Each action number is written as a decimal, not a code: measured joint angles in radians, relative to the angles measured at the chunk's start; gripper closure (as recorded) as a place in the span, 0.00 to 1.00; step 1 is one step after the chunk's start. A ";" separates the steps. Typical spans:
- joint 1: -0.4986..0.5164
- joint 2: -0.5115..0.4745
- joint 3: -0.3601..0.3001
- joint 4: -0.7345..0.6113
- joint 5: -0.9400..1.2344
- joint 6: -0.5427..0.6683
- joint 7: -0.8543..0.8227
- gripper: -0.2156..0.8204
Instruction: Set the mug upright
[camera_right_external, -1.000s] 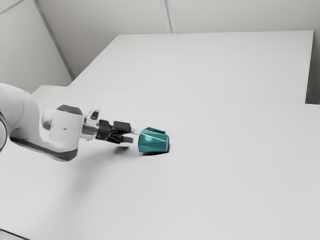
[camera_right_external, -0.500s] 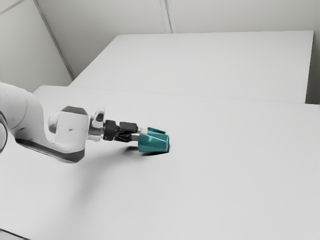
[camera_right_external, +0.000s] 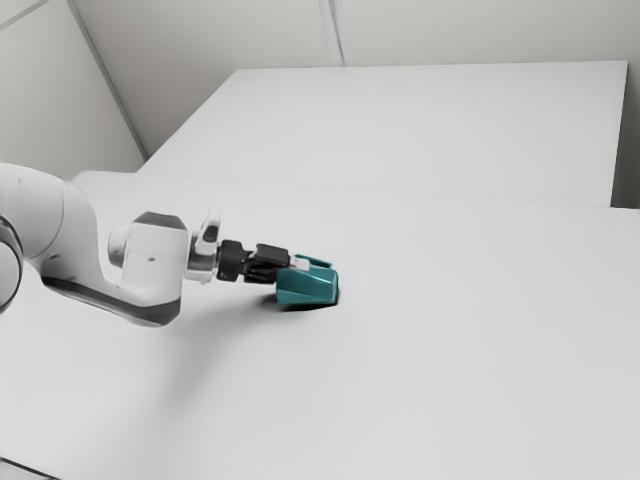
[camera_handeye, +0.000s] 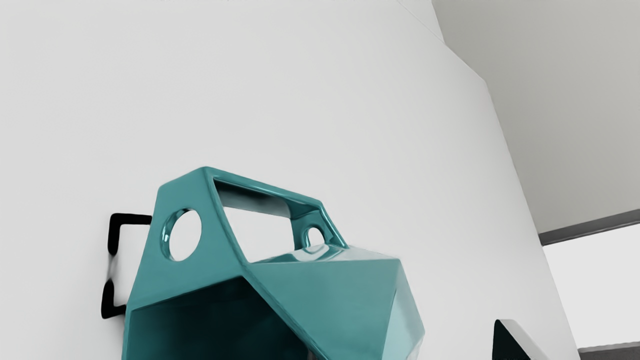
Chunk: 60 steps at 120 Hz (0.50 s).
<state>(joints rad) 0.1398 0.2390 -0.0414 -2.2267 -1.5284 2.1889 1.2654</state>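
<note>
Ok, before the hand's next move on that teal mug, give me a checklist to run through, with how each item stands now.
1. Mug upright: not ok, it lies on its side.
2. Mouth facing the hand: ok, the wrist view looks into the dark opening.
3. Hand open: ok, one fingertip stands out beyond the mug's outer side.
4. Mug gripped from both sides: not ok, a gap separates that fingertip from the mug.
5. Other fingertip well inside the mouth: cannot tell, its depth is hidden.
6. Handle free of the fingers: ok, nothing is through its opening.
</note>
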 joint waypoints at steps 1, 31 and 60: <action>0.000 0.000 0.000 0.001 0.000 0.000 0.000 0.53; -0.004 -0.002 0.000 0.007 -0.010 0.001 -0.013 0.69; -0.011 -0.002 0.000 0.007 -0.013 0.002 -0.031 0.88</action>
<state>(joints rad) 0.1292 0.2371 -0.0414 -2.2200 -1.5413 2.1913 1.2346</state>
